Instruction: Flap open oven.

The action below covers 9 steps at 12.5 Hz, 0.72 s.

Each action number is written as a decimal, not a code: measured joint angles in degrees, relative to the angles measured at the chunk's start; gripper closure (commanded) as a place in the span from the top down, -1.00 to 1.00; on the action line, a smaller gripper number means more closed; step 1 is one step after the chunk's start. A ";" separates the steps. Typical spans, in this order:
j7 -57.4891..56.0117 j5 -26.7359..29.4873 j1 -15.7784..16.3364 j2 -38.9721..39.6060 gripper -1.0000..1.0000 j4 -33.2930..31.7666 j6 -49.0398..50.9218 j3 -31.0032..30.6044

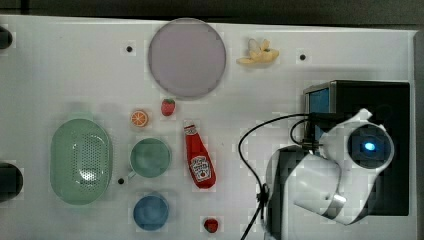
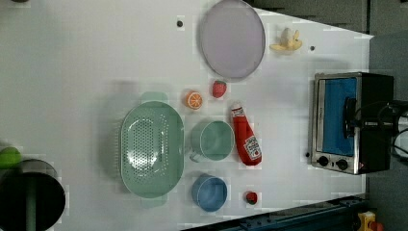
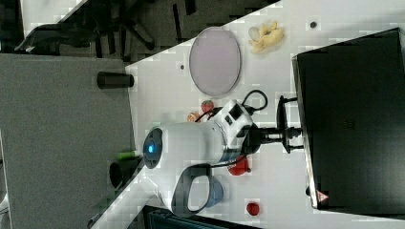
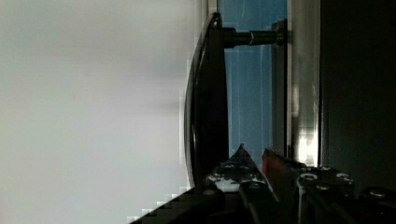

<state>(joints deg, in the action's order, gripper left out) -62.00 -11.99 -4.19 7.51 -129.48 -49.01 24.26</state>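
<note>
In the left view, a white table (image 2: 72, 72) carried a green colander (image 2: 151, 149), a green cup (image 2: 214, 140), a ketchup bottle (image 2: 247, 139) and a lilac plate (image 2: 232, 38); the oven (image 2: 351, 122) stood at the left view's right edge, door apparently shut, blue glass facing the clutter. The gripper (image 3: 291, 136) sat at the dark bar handle (image 4: 208, 93), jaws narrowed, both fingertips in the gap between it and the door, though contact could not be confirmed. The fingertips might slip off as the door swung, or the pull might drag the oven across the smooth tabletop. Dark floor and furniture lay beyond the table.
</note>
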 measured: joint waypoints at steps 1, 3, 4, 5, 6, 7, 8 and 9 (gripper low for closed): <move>2.01 -2.45 0.19 -0.08 -0.65 -0.45 -0.11 -0.84; 7.55 -6.64 1.18 -0.17 -0.65 -1.34 -0.22 -2.32; 10.55 -10.28 1.63 -0.22 -0.65 -2.01 -0.31 -3.39; 14.02 -15.02 1.90 -0.07 -0.65 -2.46 -0.36 -4.69; 17.37 -18.11 2.37 0.06 -0.65 -3.02 -0.39 -5.97; 20.67 -20.02 3.29 0.55 -0.65 -3.36 -0.11 -6.73; 23.70 -22.84 3.88 1.27 -0.65 -3.36 0.73 -7.89; 26.91 -25.78 4.38 2.15 -0.65 -3.25 1.01 -8.99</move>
<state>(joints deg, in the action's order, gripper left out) -35.08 -37.77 0.19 9.67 -132.72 -48.01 15.26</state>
